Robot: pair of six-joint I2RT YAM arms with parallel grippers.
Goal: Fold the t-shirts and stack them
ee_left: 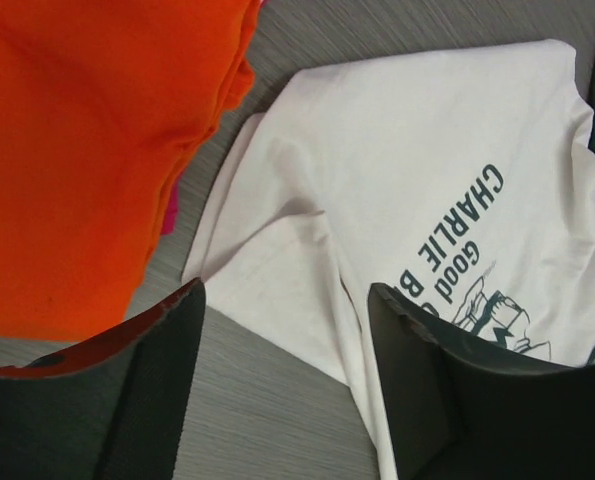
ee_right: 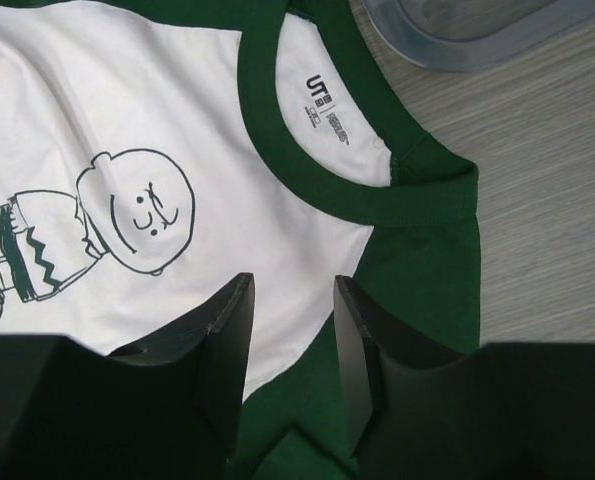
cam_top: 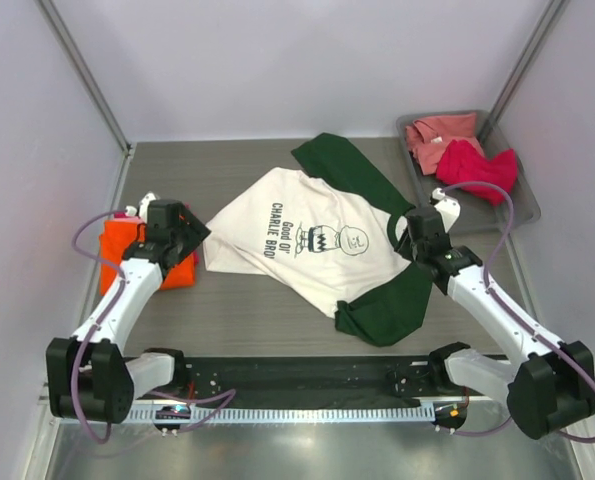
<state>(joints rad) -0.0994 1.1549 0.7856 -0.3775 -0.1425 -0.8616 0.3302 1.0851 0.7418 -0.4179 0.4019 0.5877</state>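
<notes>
Soft, even light comes down from overhead and keeps everything bright, so my arms cast only faint, diffuse shadows on the grey table [cam_top: 267, 310]. Through my wrist cameras the cream t-shirt [ee_left: 427, 150] and its print look sharp. My left fingers [ee_left: 147, 400] and right fingers [ee_right: 217, 370] loom dark and soft-edged along the bottom.

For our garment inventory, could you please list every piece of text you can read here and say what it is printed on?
"Good Ol'" beside "CHARLIE BRO", the remaining letters unreadable: chest print of the cream t-shirt.
"UT": neck label of the same shirt; the finer print under it is too small to read.
No other text is legible.
</notes>
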